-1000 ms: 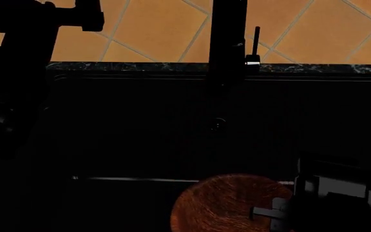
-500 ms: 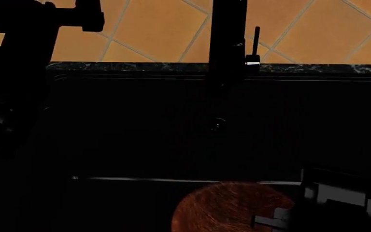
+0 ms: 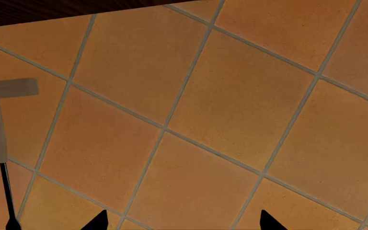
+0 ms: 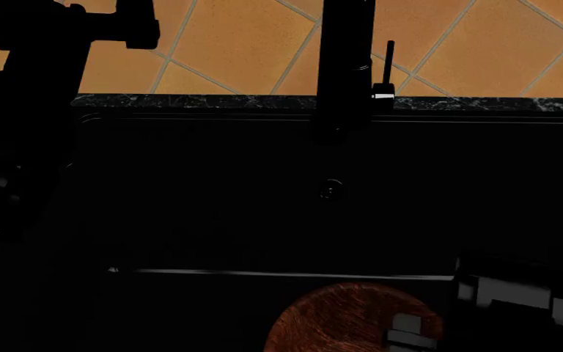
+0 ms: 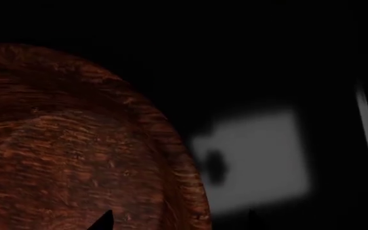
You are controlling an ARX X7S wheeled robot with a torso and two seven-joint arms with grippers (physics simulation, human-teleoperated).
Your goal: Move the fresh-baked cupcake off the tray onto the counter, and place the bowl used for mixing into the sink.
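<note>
The wooden bowl (image 4: pixel 345 320) sits low at the near edge of the dark sink (image 4: pixel 213 213), below the drain (image 4: pixel 331 188) and faucet (image 4: pixel 347 59). The right gripper (image 4: pixel 413 331) straddles the bowl's rim; how tightly it closes cannot be told. The left gripper (image 3: pixel 180 223) faces orange wall tiles (image 3: pixel 235 96), fingertips spread. No lettering is legible.

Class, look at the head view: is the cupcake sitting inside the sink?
No, the sink shows only its drain and the wooden bowl at its near edge.
</note>
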